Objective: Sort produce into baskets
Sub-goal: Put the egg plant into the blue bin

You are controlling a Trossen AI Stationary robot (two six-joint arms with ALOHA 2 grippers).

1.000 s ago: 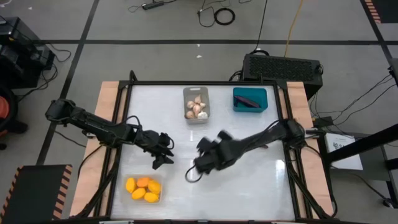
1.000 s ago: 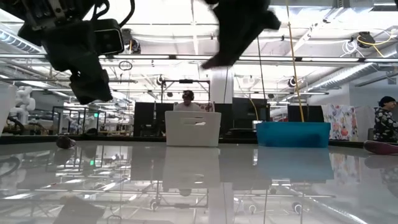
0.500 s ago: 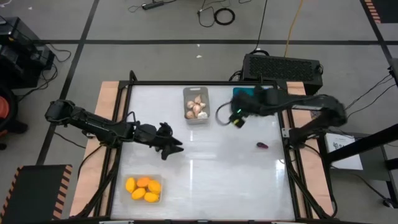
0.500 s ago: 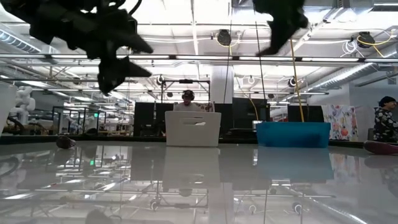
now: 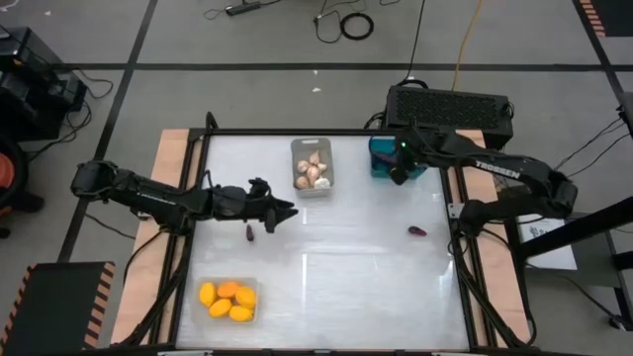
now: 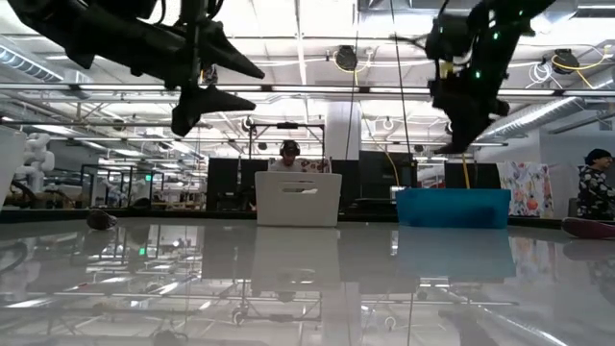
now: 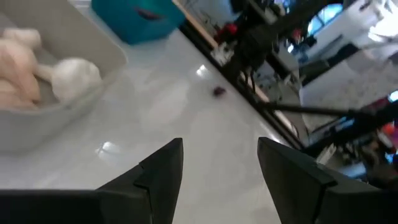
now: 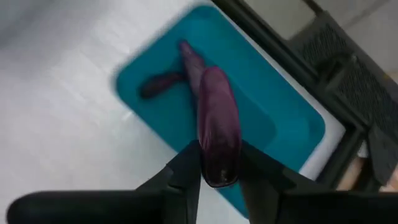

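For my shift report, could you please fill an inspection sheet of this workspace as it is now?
Surface: white glossy table, wooden side edges.
Job's things: grey basket holds garlic bulbs; teal basket holds two eggplants; clear basket holds yellow and orange fruits; two tiny eggplants loose, one near the left gripper, one near the right edge.
Clutter: nothing seen.
Grippers: left gripper open, empty, above the table beside the grey basket; right gripper holds a long eggplant over the teal basket.
Cables: loose cables on floor.
Surroundings: black perforated box behind the table; people in the room beyond.
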